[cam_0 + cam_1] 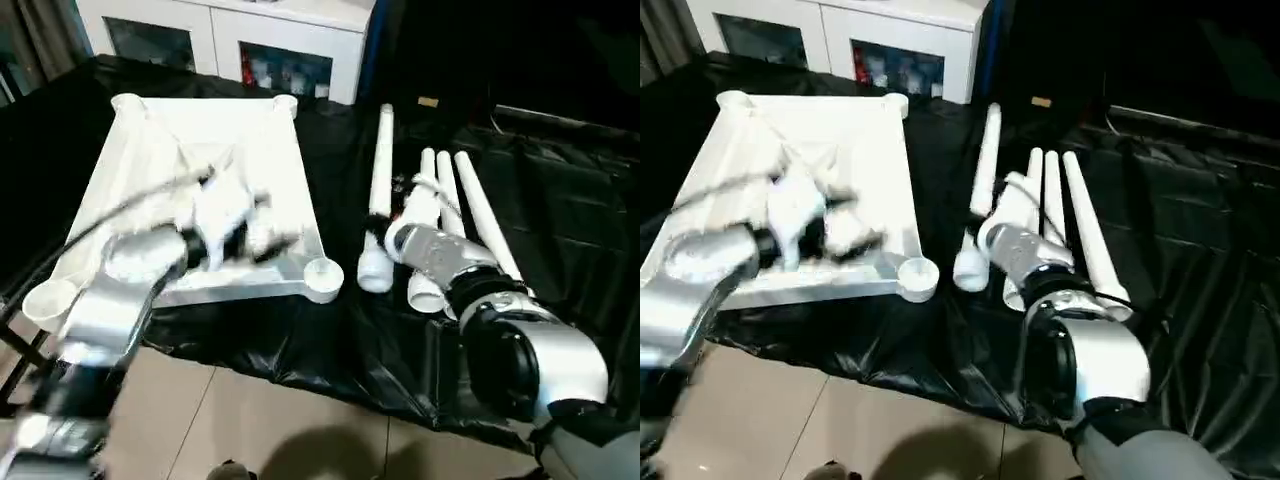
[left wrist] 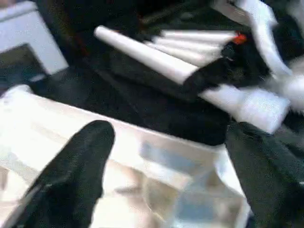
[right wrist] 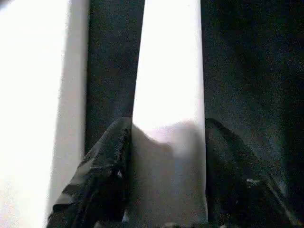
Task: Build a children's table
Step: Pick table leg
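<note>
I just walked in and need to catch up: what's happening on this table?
A humanoid robot is assembling a children's table. The white tabletop lies underside up on black sheeting, with four white legs beside it, none fitted yet. The right gripper has its jaws around one leg. The left gripper hangs open over the tabletop.

White cabinet (image 1: 225, 40), upper left of frame: glass doors, small items dimly visible behind them. Black sheet (image 1: 560, 210), crinkled and glossy, across the middle and right, hanging over the work surface's near edge. Beige tiled floor (image 1: 260, 430), lower left and centre. Dark background, upper right. Curtain (image 1: 45, 35), far upper left.
</note>
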{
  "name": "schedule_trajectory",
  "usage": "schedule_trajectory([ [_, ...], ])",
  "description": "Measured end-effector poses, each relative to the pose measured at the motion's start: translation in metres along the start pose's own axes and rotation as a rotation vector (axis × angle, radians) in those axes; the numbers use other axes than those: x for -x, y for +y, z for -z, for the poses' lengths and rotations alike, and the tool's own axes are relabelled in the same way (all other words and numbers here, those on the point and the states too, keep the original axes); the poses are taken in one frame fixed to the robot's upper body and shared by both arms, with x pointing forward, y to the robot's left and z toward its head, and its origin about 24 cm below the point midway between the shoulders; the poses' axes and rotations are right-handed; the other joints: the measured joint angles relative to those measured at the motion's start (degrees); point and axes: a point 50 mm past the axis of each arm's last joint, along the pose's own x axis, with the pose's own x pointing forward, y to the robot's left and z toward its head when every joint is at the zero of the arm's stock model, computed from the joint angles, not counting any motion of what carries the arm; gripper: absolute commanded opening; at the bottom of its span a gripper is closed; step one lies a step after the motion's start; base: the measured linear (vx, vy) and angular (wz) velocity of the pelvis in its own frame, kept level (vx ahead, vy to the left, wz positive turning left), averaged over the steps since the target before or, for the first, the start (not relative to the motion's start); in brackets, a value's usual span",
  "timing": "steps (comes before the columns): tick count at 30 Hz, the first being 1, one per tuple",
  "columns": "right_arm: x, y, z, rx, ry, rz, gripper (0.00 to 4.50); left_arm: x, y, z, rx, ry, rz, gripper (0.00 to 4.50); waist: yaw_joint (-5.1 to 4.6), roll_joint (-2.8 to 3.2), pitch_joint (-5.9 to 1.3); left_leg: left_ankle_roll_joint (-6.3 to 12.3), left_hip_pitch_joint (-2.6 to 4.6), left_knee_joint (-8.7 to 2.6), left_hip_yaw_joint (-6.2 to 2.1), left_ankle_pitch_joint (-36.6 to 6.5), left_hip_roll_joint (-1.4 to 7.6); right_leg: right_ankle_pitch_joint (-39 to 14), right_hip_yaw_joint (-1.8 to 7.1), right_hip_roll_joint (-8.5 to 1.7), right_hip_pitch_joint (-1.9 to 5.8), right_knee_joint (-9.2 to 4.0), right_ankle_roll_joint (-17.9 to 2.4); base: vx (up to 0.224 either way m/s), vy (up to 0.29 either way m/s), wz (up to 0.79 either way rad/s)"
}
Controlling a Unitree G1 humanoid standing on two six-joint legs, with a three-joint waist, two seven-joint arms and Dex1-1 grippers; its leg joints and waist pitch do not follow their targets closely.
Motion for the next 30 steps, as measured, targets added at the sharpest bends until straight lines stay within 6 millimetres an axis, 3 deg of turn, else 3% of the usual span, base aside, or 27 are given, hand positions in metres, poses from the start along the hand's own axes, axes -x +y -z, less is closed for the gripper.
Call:
schedule_trajectory([
  [4, 0.009, 0.015, -0.023, 0.02, -0.146, -0.291, 1.84, -0.016, 0.006, -0.014, 0.159, -0.099, -0.109, 4.5, 0.25, -0.02, 0.01, 0.73, -0.08, 0.01, -0.01, 0.1, 0.03, 0.0, -0.06, 0.0, -0.03, -0.03, 0.0, 0.0, 0.0, 0.0],
  [7, 0.022, 0.024, -0.034, 0.039, -0.186, -0.487, 1.84, -0.025, 0.005, -0.028, 0.292, -0.151, -0.087, 4.5, 0.45, -0.03, 0.0, 0.79, -0.04, 0.0, -0.01, 0.1, 0.03, 0.0, -0.08, 0.0, 0.0, -0.06, -0.1, 0.0, 0.0, 0.0],
  [12, 0.046, 0.023, -0.022, 0.051, -0.146, -0.734, 1.83, -0.04, -0.005, -0.049, 0.621, -0.267, 0.035, 4.5, 1.61, -0.03, 0.04, 0.94, -0.11, 0.03, 0.0, 0.2, 0.03, 0.2, -0.11, -0.02, 0.0, -0.16, -0.2, 0.0, 0.0, 0.0],
  [18, 0.071, 0.03, -0.023, 0.088, -0.134, -0.894, 1.83, -0.042, -0.016, -0.07, 0.84, -0.389, 0.192, 4.5, 1.88, 0.05, 0.08, 0.97, -0.06, 0.02, -0.01, 0.3, 0.03, 0.4, -0.12, -0.02, 0.05, -0.24, -0.2, 0.0, 0.0, 0.0],
  [30, 0.089, 0.044, -0.017, 0.123, -0.087, -0.99, 1.83, -0.043, -0.022, -0.074, 0.877, -0.35, 0.184, 4.5, 2.6, 0.08, 0.1, 0.76, -0.08, -0.01, -0.03, 0.3, 0.02, 0.6, -0.12, -0.02, 0.13, -0.45, -0.1, 0.0, 0.0, 0.0],
])
